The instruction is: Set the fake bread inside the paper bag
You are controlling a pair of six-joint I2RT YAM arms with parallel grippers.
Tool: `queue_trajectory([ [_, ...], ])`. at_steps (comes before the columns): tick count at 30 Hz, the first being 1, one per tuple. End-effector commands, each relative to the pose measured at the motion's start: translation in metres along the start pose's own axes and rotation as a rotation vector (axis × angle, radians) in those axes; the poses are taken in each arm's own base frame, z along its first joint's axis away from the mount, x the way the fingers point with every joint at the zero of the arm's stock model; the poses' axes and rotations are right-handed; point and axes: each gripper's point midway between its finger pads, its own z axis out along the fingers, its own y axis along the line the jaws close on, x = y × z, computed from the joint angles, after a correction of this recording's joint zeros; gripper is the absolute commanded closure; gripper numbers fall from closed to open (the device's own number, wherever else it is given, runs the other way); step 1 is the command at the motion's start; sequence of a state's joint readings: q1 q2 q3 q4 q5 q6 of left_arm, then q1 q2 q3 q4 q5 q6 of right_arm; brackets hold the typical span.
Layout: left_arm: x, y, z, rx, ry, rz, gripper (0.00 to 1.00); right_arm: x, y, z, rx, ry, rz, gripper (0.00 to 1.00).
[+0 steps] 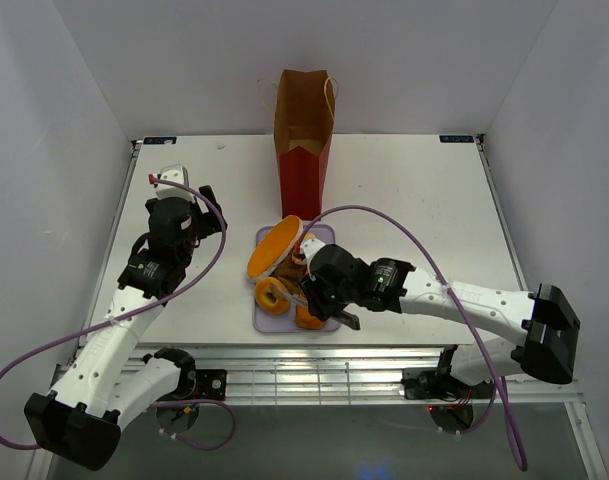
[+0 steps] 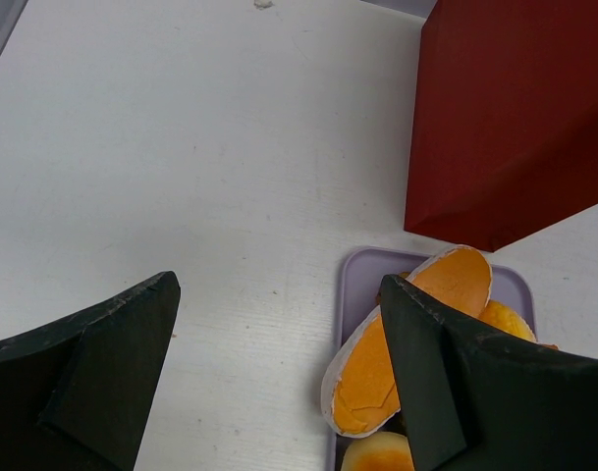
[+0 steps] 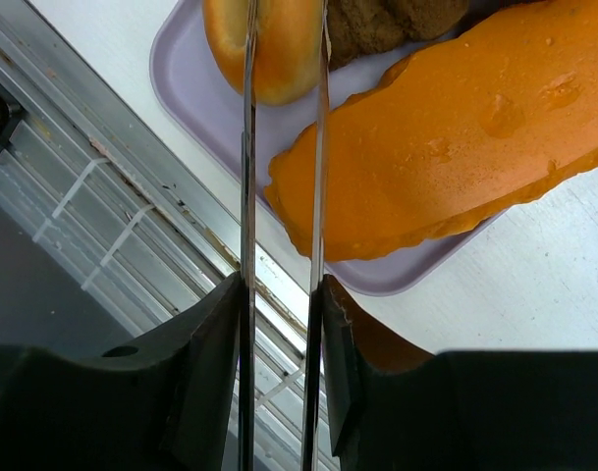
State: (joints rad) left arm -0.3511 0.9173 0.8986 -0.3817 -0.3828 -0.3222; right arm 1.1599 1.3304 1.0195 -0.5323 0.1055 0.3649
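Note:
The paper bag (image 1: pixel 304 130) stands upright at the back centre; its red lower half shows in the left wrist view (image 2: pixel 515 108). The fake bread lies on a lavender tray (image 1: pixel 262 322): a long oval loaf (image 1: pixel 274 247) (image 2: pixel 416 343), a ring donut (image 1: pixel 274 295) (image 3: pixel 279 49), a flat orange loaf (image 3: pixel 456 147) and a brown piece (image 3: pixel 397 20). My right gripper (image 1: pixel 312 296) (image 3: pixel 284 294) is shut on thin metal tongs (image 3: pixel 247 147), whose blades reach over the donut. My left gripper (image 1: pixel 206 205) (image 2: pixel 279 373) is open and empty, left of the tray.
The tray (image 3: pixel 190 49) sits close to the table's near edge, with a metal rail (image 3: pixel 102 186) just beyond it. White walls close in the table on the left, right and back. Purple cables (image 1: pixel 404 225) loop over both arms.

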Motion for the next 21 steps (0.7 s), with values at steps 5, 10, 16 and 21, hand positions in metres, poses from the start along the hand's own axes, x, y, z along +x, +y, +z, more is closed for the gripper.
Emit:
queue_trajectory([
  [5,-0.007,-0.002,-0.005,0.011,-0.025,-0.013,0.06,-0.044,0.015,-0.03,-0.045,-0.146,0.006,0.63],
  [10,-0.008,-0.002,-0.006,0.013,-0.028,-0.013,0.06,-0.056,0.018,-0.039,-0.05,-0.185,0.006,0.64],
  [16,-0.007,-0.002,-0.005,0.012,-0.025,-0.012,0.02,-0.076,0.021,-0.06,-0.064,-0.255,-0.017,0.64],
  [21,-0.007,-0.002,-0.005,0.011,-0.027,-0.013,0.02,-0.099,0.016,-0.079,-0.027,-0.323,-0.033,0.64],
])
